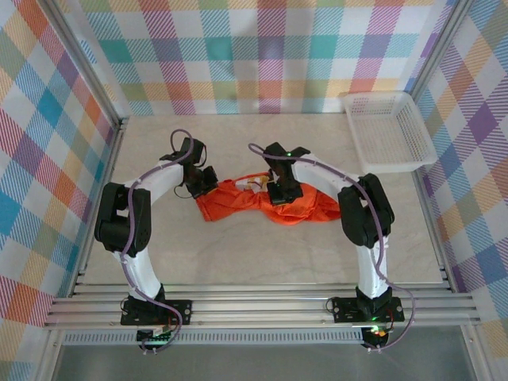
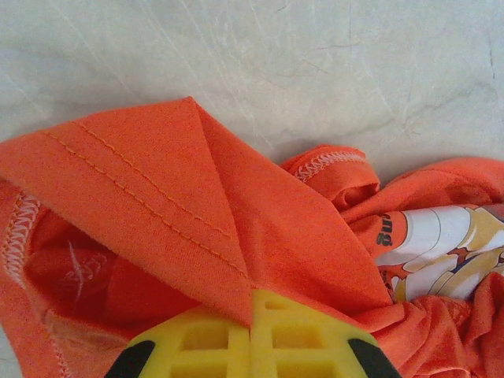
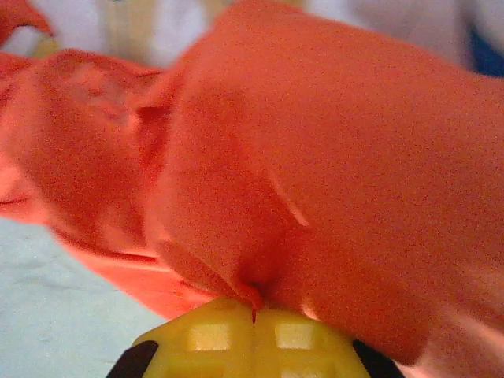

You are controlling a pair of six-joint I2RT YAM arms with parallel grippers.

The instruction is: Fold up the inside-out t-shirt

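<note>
My left pincer and right pincer are clamped on the limp, light t-shirt at tabletop centre; stitched hems look like the surest holds.

My left arm and right arm are white with black joints, lilac cables along each, and my fingers are yellow gridded plastic.
</note>
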